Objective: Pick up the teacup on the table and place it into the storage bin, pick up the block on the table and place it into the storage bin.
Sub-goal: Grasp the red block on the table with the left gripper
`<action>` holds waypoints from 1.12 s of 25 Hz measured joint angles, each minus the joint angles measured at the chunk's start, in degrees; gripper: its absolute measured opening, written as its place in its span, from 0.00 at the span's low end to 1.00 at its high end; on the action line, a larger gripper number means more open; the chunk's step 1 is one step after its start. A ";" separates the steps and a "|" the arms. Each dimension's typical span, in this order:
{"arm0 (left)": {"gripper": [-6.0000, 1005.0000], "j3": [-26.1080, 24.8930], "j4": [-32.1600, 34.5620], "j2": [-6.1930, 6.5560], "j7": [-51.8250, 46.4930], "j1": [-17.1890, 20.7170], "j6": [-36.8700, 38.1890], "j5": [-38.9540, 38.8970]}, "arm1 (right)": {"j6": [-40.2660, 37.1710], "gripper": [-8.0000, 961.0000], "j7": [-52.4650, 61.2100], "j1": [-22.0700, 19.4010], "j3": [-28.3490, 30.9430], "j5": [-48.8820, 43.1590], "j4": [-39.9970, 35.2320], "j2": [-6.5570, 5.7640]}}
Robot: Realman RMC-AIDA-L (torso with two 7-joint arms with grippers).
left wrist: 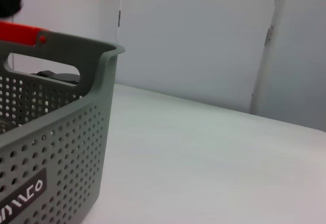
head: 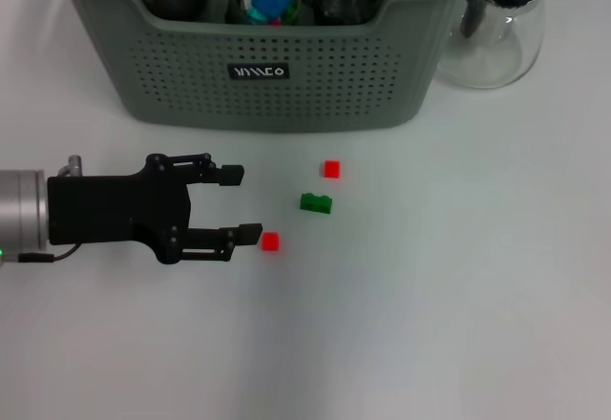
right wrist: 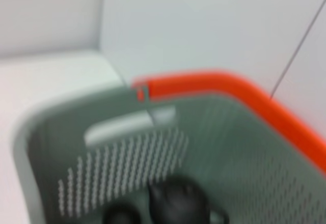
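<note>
The left arm reaches in from the left edge of the head view, its silver forearm ending in a black wrist housing. The left gripper (head: 239, 204) lies level, pointing right, its two black fingers (head: 227, 174) parted with a clear gap between them. The right arm and its gripper do not show in any view.

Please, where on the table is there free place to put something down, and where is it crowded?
The table is bare along the near edge, and on the right below the glass pitcher. It is crowded in the middle: two red blocks and a green block lie before the storage bin, with the open left hand beside them. The bin holds dark items.
</note>
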 joint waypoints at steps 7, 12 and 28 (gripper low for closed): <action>0.76 0.03 0.00 0.12 -0.04 0.07 0.08 0.09 | -11.20 0.98 -3.83 -18.63 0.42 11.66 -28.35 -0.03; 0.76 0.02 0.00 0.23 -0.06 0.24 0.12 0.17 | -26.56 0.98 -9.30 -28.28 3.75 24.02 -37.40 -0.38; 0.76 3.60 3.39 2.08 -4.32 -5.95 0.95 8.77 | -55.76 0.98 -10.21 -33.65 15.60 3.77 -28.72 -0.29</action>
